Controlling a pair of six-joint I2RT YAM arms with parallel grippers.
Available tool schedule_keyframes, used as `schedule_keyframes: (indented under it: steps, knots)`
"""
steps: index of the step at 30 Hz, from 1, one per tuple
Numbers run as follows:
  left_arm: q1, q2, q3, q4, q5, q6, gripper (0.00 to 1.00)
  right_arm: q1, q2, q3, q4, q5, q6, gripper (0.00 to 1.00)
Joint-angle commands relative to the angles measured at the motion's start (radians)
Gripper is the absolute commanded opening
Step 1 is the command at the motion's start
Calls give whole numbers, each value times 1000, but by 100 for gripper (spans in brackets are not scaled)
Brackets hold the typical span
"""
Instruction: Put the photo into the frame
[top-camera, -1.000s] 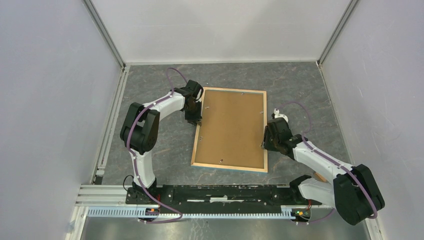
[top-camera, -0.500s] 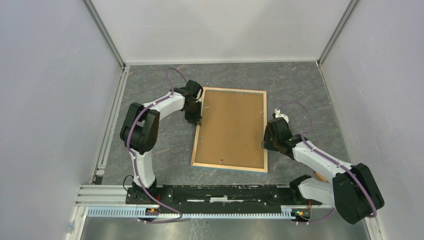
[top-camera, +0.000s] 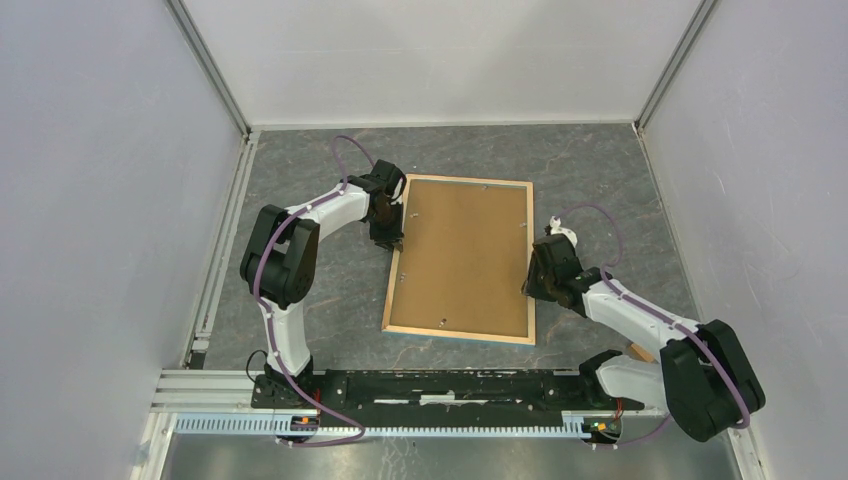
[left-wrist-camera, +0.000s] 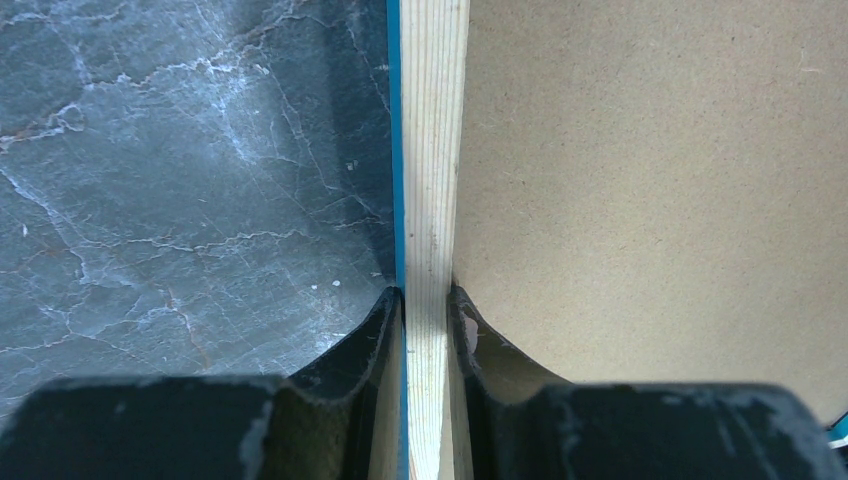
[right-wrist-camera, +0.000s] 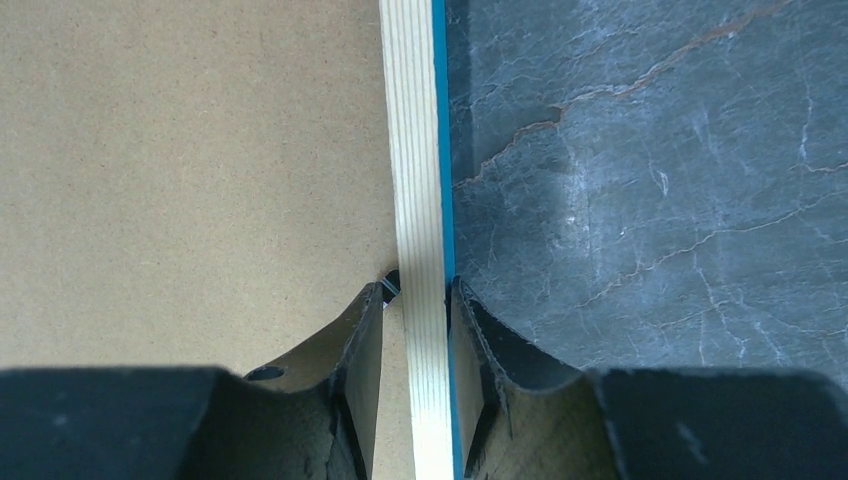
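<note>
The frame (top-camera: 460, 334) lay face down, backing board (top-camera: 463, 255) fitted; the photo unseen, presumably inside. The left gripper (left-wrist-camera: 427, 300) clamped its 9 o'clock rim; the right gripper (right-wrist-camera: 417, 290) straddled 3 o'clock, grip unconfirmed. Turning over likely remained

Pale wood, blue and brown on grey marble.
The frame (left-wrist-camera: 430, 150) has a light, striped wooden rim with a blue edge; the backing board (top-camera: 462, 255) is plain brown; the table (top-camera: 600, 170) is dark grey with white and rusty veins.
</note>
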Motion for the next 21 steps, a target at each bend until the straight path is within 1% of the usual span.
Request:
schedule_keyframes:
  steps: [1,6,9,13,17,21]
  knots:
    - [2,6,-12,17,20,-31,2,-1,35,-68,16,27,38,32]
    - [3,6,-13,18,20,-31,2,-2,27,-121,38,4,85,27]
    - [2,4,-15,17,19,-31,2,-1,56,-131,38,5,93,26]
    - [2,3,-18,18,15,-31,2,-7,86,-150,44,-37,121,24]
    - [2,0,-20,16,5,-33,2,-8,45,-179,39,-49,199,19]
    - [2,-1,-20,12,-9,-38,2,-9,-31,-195,19,-19,276,18]
